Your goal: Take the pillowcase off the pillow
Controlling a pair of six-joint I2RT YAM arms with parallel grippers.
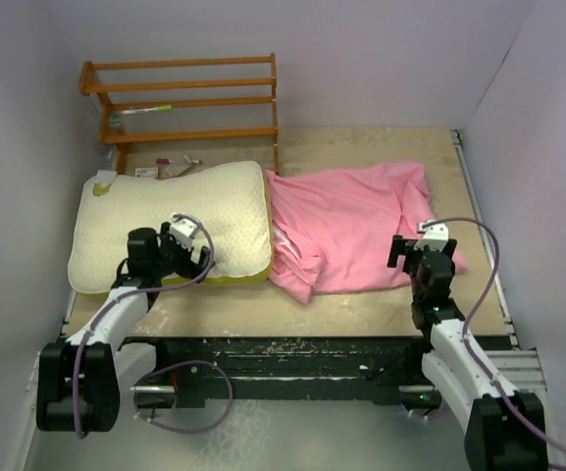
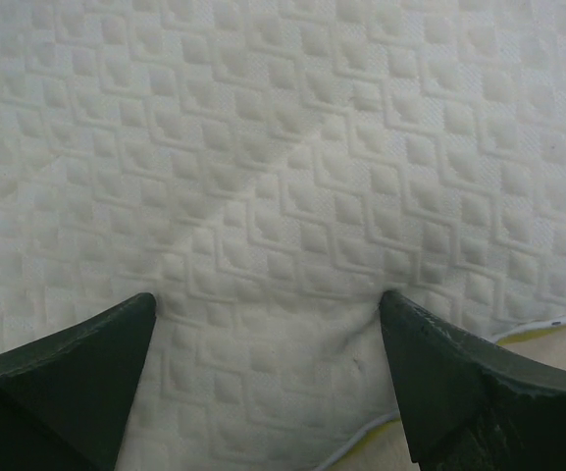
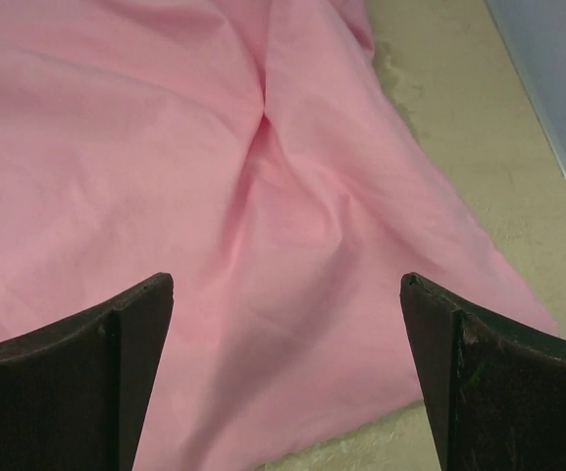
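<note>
The cream pillow [image 1: 165,221] lies bare on the left of the table, its yellow edging along the near side. The pink pillowcase [image 1: 356,226] lies crumpled and flat to its right, off the pillow and touching its right end. My left gripper [image 1: 189,245] is open over the pillow's near right part; the left wrist view shows the quilted pillow [image 2: 283,177] between its spread fingers [image 2: 77,363]. My right gripper [image 1: 415,253] is open over the pillowcase's near right corner; the right wrist view shows the pink fabric [image 3: 263,196] between its fingers [image 3: 479,363], holding nothing.
A wooden rack [image 1: 189,98] stands at the back left with a pen on a shelf. Small items [image 1: 170,165] lie behind the pillow. White walls close in the left, back and right. Bare tabletop [image 1: 361,152] shows behind the pillowcase.
</note>
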